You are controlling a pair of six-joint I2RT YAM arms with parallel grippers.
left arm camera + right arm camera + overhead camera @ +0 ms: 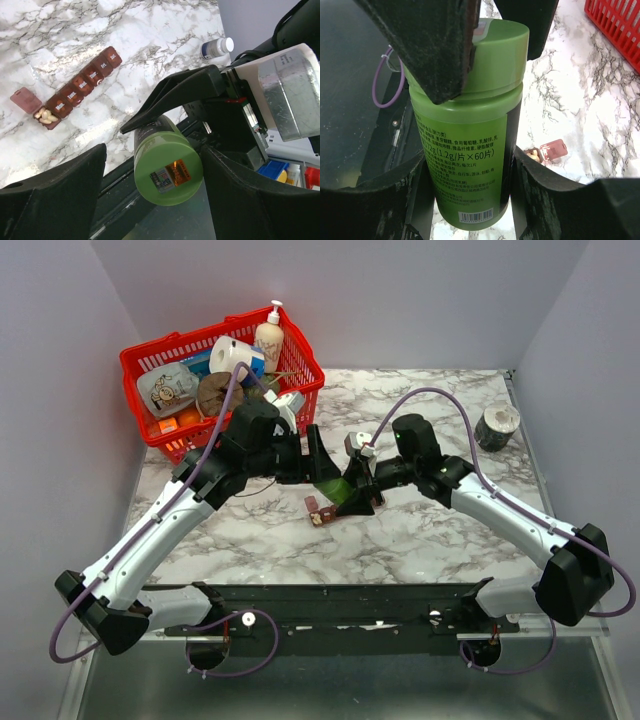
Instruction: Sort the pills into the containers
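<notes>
Marble desk [420, 540], overhead: the containers [321, 510] are lying mid-desk. Left wrist: the left gripper [155, 150] is closing around the green bottle [167, 172], likely for uncapping. Right wrist: it is being clamped by the right gripper [470, 160].

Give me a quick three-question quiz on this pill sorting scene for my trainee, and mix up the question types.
1. True or false: every lid on the pill organizer is closed.
2. What is the right tool shut on? A) a spoon B) the green bottle C) a cup
3. Fill in: the organizer's open end holds pale ____.

Key
1. False: the end lid is flipped open.
2. B
3. pills
</notes>
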